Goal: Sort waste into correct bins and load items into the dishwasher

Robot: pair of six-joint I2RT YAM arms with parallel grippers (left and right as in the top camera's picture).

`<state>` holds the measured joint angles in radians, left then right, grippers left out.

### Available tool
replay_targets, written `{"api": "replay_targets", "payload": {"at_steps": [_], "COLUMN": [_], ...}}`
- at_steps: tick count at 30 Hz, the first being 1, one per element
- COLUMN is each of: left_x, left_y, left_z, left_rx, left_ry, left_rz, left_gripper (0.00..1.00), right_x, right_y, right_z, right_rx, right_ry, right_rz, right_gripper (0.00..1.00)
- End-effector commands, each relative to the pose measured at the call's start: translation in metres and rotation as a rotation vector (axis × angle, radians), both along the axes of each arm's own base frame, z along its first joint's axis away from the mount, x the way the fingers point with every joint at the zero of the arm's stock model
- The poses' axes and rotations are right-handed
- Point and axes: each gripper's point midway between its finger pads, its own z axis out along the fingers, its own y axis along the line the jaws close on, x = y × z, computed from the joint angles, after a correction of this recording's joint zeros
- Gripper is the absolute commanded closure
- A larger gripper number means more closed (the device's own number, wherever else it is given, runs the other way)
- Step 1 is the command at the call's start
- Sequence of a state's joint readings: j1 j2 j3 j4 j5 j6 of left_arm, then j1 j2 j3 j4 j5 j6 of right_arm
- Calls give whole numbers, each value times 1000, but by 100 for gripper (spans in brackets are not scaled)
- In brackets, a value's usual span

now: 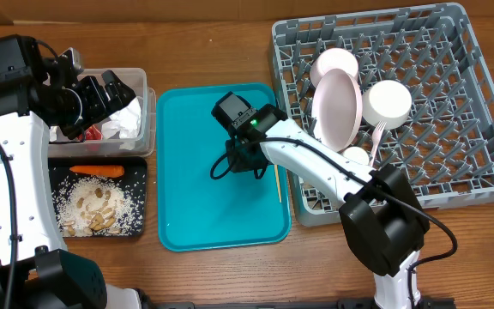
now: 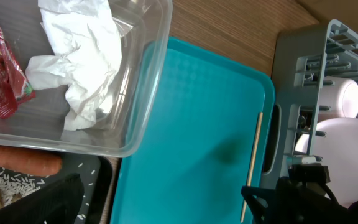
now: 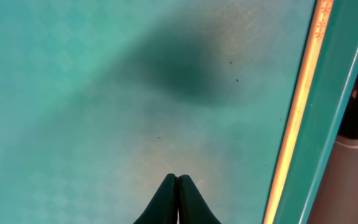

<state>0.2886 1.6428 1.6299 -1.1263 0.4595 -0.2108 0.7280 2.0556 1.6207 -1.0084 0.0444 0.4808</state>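
One wooden stick (image 1: 278,183) at teal tray (image 1: 187,172) rim, right hand (image 3: 178,180) (closed) beside

Overhead top-down, wrist views close, sharing teal tray (image 1: 191,197)

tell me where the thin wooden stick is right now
In the overhead view the thin wooden stick lies along the right inner edge of the teal plastic tray, next to the grey plastic dish rack, right of the shut right gripper.
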Motion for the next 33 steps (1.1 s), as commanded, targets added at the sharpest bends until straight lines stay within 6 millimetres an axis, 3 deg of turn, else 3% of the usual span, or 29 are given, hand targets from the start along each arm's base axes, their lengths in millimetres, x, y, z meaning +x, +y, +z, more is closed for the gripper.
{"api": "replay_targets", "payload": {"at_steps": [1,10,12,19,33], "left_x": [1,1,1,1,1], "left_y": [0,0,0,0,0], "left_z": [16,16,16,16,16], "left_rx": [10,10,10,10,10], "left_ry": [-44,-44,-44,-44,-44], "left_rz": [4,4,4,4,4], "left_gripper": [0,0,0,0,0], "right_x": [4,5,4,2,6], "right_y": [-4,-23,-24,-25,-36], "right_z": [2,-10,-13,-17,-17], "right_rx": [-22,-139,-143,-154,-215], "right_ry": [-19,-37,-31,-19,-45], "right_rz": [1,72,72,73,65], "right_gripper": [95,88,78,66,65]}}
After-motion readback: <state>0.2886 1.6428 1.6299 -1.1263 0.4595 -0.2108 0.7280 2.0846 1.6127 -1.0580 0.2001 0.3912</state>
